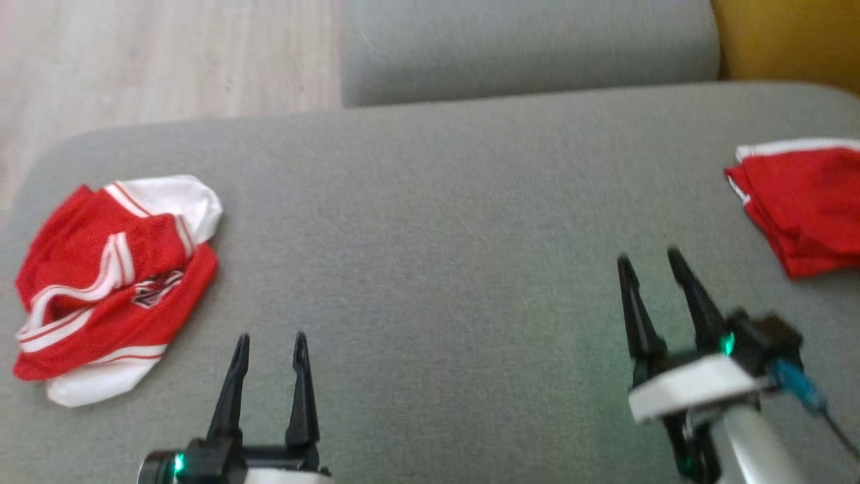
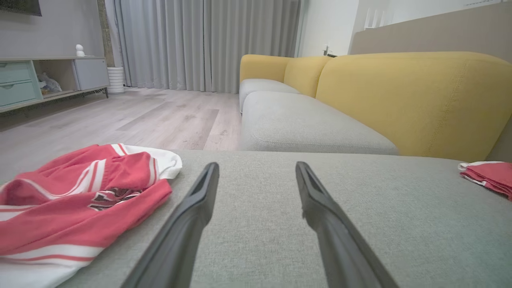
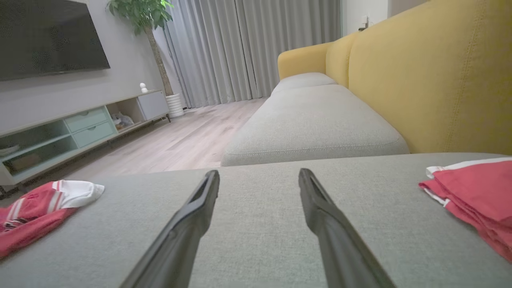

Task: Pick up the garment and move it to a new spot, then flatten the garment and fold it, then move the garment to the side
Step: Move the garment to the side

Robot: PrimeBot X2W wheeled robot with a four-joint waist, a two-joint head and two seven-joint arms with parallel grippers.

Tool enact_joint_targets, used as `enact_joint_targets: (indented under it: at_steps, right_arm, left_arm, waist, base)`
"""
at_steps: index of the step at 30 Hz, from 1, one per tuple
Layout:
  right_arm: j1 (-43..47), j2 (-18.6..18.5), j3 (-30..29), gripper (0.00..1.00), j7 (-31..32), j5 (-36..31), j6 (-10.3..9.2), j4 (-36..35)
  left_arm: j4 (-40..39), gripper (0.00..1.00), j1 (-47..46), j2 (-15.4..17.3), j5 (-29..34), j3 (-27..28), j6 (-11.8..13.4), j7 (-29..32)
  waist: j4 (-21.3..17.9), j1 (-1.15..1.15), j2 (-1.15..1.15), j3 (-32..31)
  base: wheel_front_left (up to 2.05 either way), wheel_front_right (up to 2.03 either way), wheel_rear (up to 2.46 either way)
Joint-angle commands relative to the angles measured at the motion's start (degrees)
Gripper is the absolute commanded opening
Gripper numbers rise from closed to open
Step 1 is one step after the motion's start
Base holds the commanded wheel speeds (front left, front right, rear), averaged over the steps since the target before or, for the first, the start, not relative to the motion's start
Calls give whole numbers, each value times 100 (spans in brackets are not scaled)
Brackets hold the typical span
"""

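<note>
The head view looks steeply down from above on the grey seat cushion, reaching past its far edge to the wood floor. Both wrist views sit low, close over that cushion, facing level across its far edge toward the curtains and yellow sofa back; the right one stands farther right. All three share the crumpled red-and-white garment near the cushion's left edge and the folded red garment at its right edge.

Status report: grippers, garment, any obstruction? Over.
Left gripper open, empty. Right gripper open, empty. Crumpled garment lies on grey cushion, left side. Folded red garment far right, out of the way.
</note>
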Motion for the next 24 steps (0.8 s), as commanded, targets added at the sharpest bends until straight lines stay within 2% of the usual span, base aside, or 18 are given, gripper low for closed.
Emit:
enact_joint_targets:
  at_steps: [1, 6, 11, 24]
  right_arm:
    - [141, 85, 36, 100, -61, -20, -4, -283]
    - [769, 210, -384, 100, -61, -245, -4, -583]
    - [1078, 260, -485, 100, -62, -499, -4, -630]
    - [1202, 290, -534, 100, -62, -638, -4, -698]
  left_arm:
    - [-210, 100, -78, -12, 42, 231, 3, -29]
    - [-310, 100, 156, -12, 59, 269, -6, -29]
    - [-319, 100, 284, -12, 184, 273, -39, -29]
    - [-261, 100, 363, -12, 306, 356, -73, -29]
  waist:
    - [166, 2, 0, -194]
    - [259, 2, 0, -401]
    - [265, 2, 0, -519]
    - [197, 2, 0, -560]
  base:
    - [0, 0, 0]
    - [0, 0, 0]
    - [0, 0, 0]
    - [0, 0, 0]
